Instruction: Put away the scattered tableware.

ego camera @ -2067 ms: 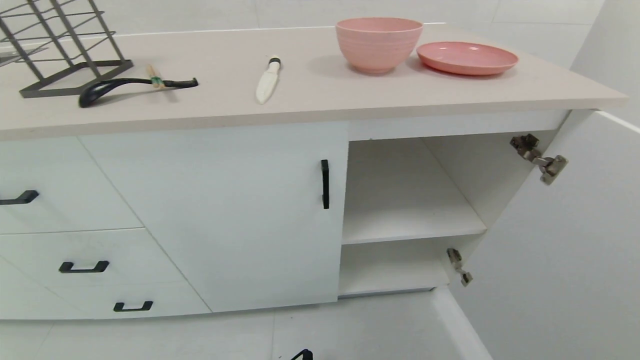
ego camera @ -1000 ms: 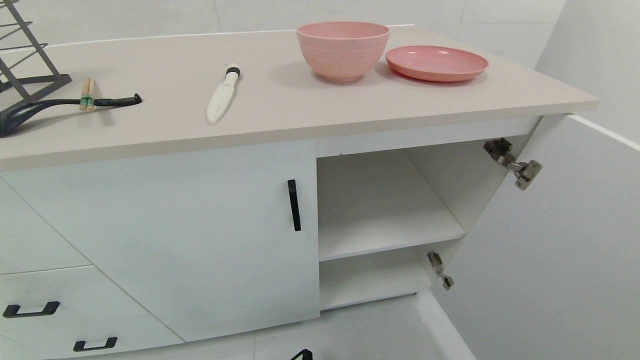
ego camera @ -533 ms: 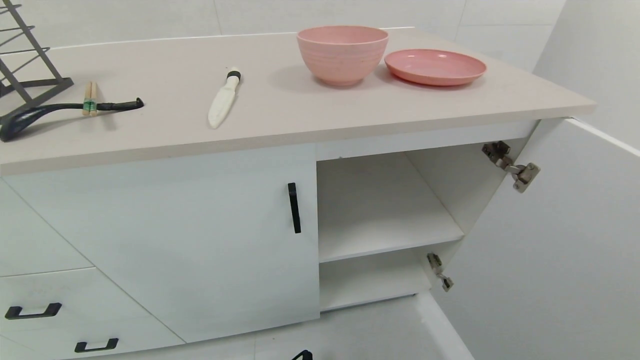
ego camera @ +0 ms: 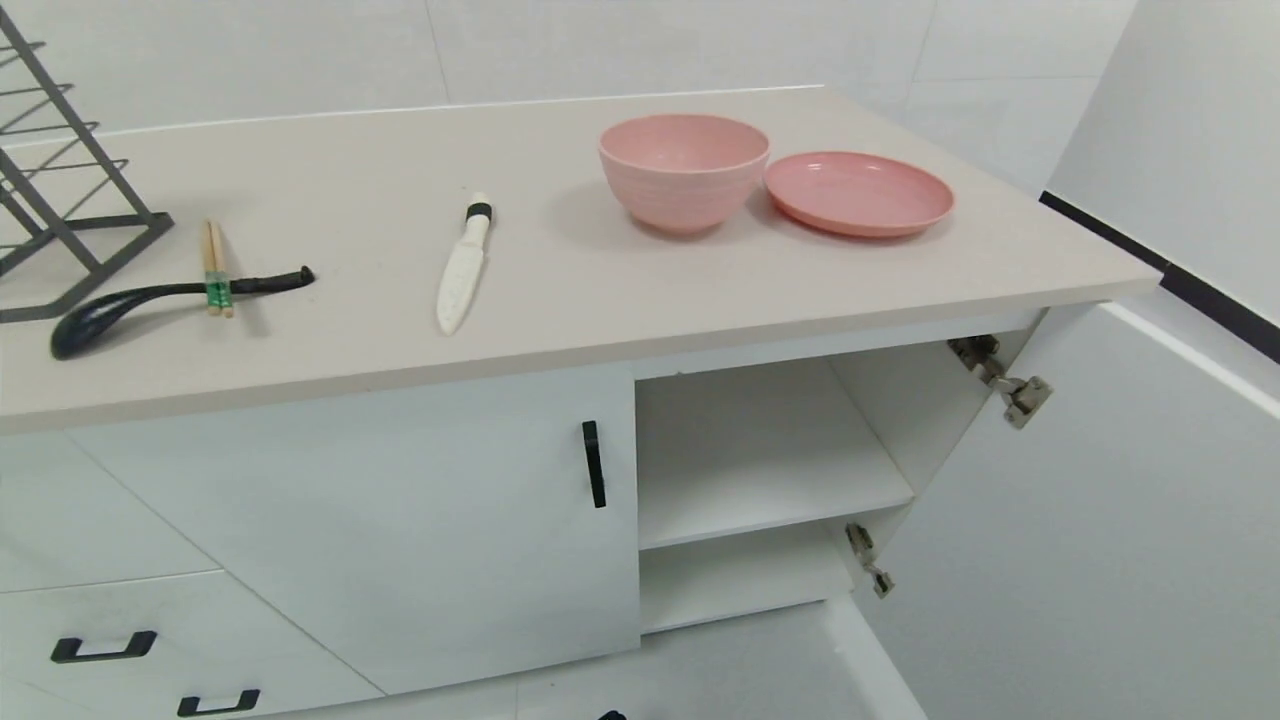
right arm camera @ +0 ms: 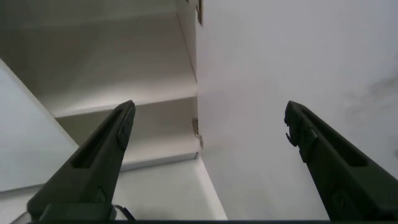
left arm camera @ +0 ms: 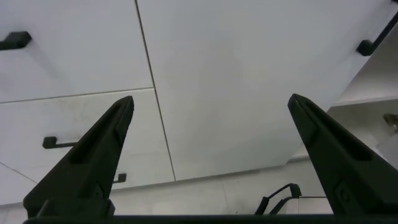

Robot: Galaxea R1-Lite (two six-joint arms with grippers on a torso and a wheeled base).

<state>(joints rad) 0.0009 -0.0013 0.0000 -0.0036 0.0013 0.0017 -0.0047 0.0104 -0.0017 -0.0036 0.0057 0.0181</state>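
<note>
Tableware lies untouched along the counter (ego camera: 700,290): a pink bowl (ego camera: 685,170) just beside a pink plate (ego camera: 858,192) toward the right end, a cream knife (ego camera: 463,268) near the middle, and a pair of chopsticks (ego camera: 214,268) crossing the handle of a black ladle (ego camera: 160,300) by the wire rack (ego camera: 60,180) on the left. Over the past two seconds both grippers have moved a little and the head camera has shifted, swinging across and then rising so that more of the countertop shows. The pieces themselves keep their places relative to one another. That suggests the robot is still lining itself up and no pickup has begun.

Below, the cupboard door (ego camera: 1080,520) on the right stands wide open, baring two white shelves (ego camera: 760,480), a likely home for the bowl and plate. The left gripper (left arm camera: 210,99) faces the closed door (left arm camera: 249,81) and drawers (left arm camera: 74,62) with fingers spread wide and nothing between them. The right gripper (right arm camera: 210,106) faces the open shelves (right arm camera: 118,93), fingers likewise spread and holding nothing.

Bowl and plate look like matte plastic or fibre composite. The bowl is deep and round with faint ribbing outside, and the plate is shallow with a raised rim. The knife is slim with a dark band at the handle. The chopsticks are pale wood with green bands, and the ladle is glossy and curved. Counter and cabinet fronts are smooth and flat.
</note>
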